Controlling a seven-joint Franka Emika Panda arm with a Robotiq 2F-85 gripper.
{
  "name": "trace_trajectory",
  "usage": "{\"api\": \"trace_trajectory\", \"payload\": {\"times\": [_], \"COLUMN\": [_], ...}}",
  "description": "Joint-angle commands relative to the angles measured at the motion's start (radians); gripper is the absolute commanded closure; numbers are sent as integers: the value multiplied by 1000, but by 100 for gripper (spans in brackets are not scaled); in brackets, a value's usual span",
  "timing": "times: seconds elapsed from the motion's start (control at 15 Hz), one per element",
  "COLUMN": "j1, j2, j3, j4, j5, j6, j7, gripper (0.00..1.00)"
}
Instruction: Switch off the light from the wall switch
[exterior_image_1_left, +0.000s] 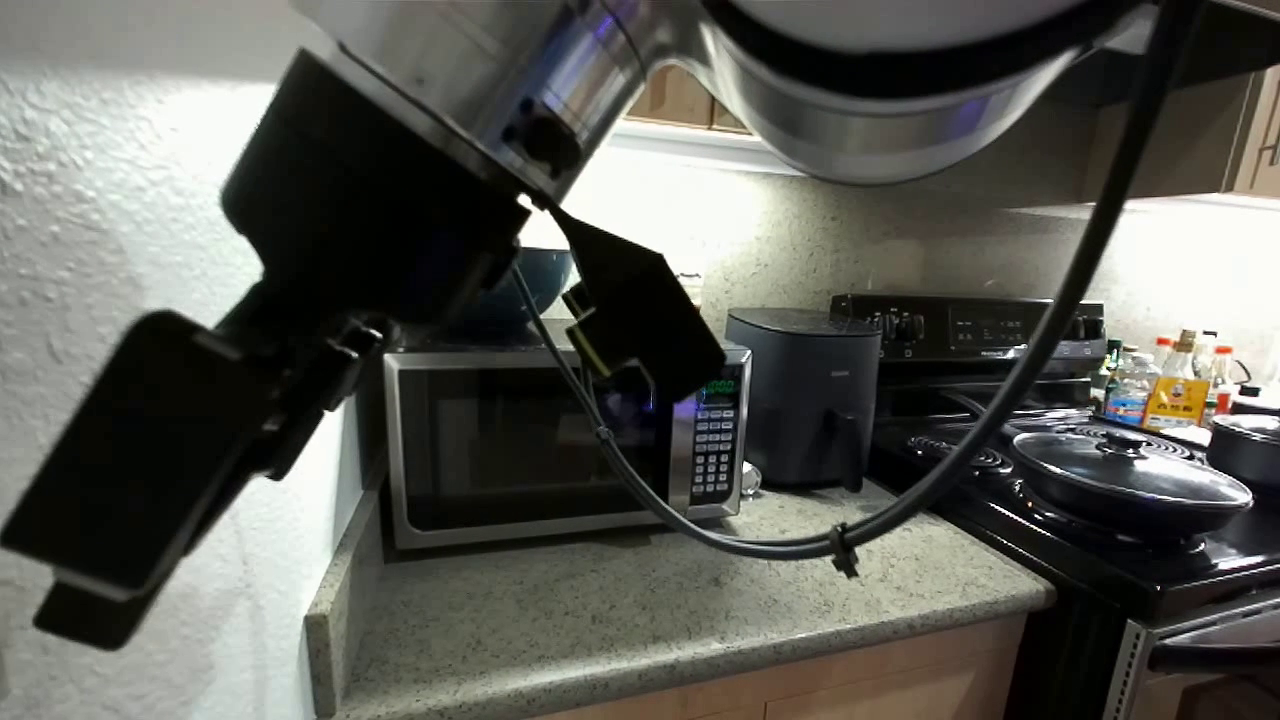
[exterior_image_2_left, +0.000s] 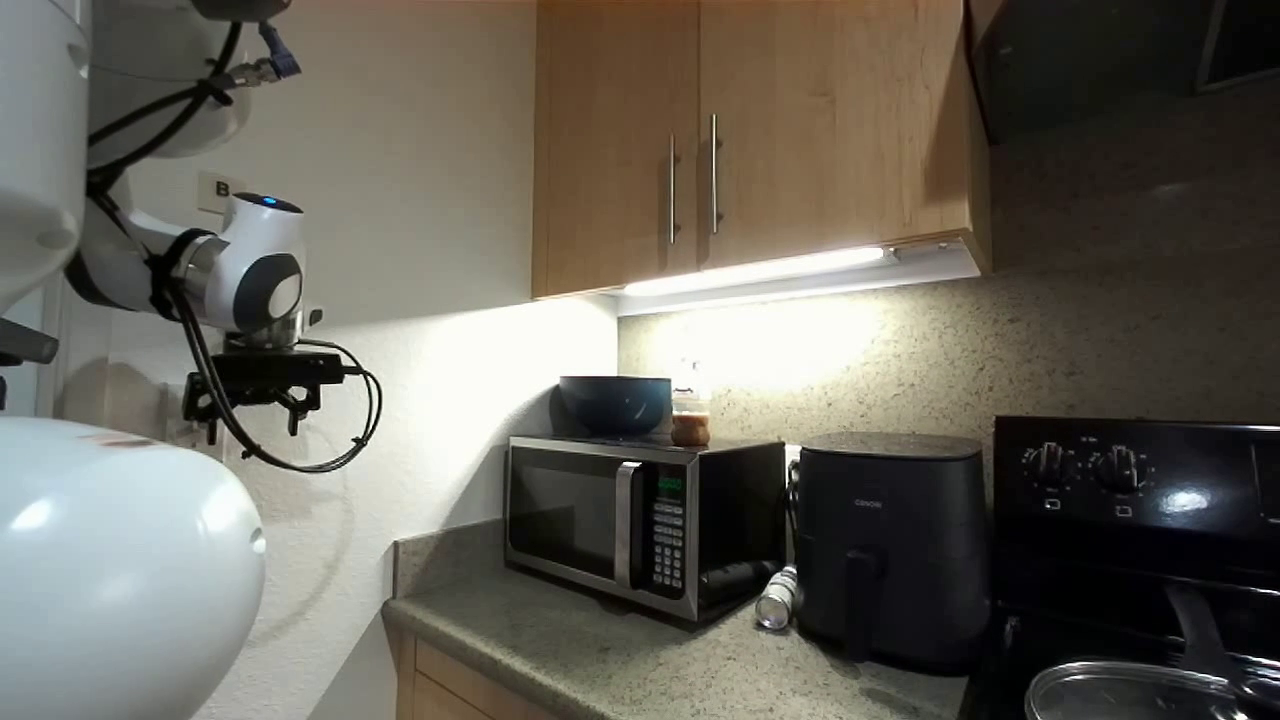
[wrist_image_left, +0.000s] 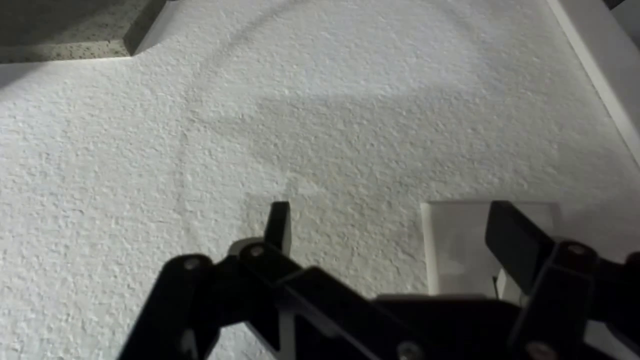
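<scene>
The white wall switch plate (wrist_image_left: 460, 240) shows at the lower right of the wrist view, with a pale toggle (wrist_image_left: 506, 289) on it. My right finger and the gripper body cover part of the plate and toggle. My gripper (wrist_image_left: 390, 215) is open with nothing between its fingers. The right finger is in front of the plate and the left finger is over bare wall. I cannot tell whether a finger touches the toggle. In an exterior view the gripper (exterior_image_2_left: 253, 428) points down beside the wall. A lamp (exterior_image_2_left: 760, 272) under the cabinet is lit.
A counter (exterior_image_2_left: 560, 630) carries a microwave (exterior_image_2_left: 600, 520), a bowl (exterior_image_2_left: 615, 403) on top, and an air fryer (exterior_image_2_left: 890, 550). A stove (exterior_image_1_left: 1130, 560) stands beside it. A cable (exterior_image_1_left: 780, 548) hangs in a loop from the arm. A white frame edge (wrist_image_left: 595, 75) borders the wall.
</scene>
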Motion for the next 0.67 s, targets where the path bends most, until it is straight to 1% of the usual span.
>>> {"api": "trace_trajectory", "payload": {"times": [0.0,0.07,0.2,0.6], "j1": [21,20,23,39], "j2": [14,4,7,71], "j3": [-18,-20,-22,0], "j4": [22,6,8,64], "j5": [6,-5,-4,138], "j6": [-19,-4,-4,-9], "j7": [6,6,6,-188], "gripper": [0,0,0,0]}}
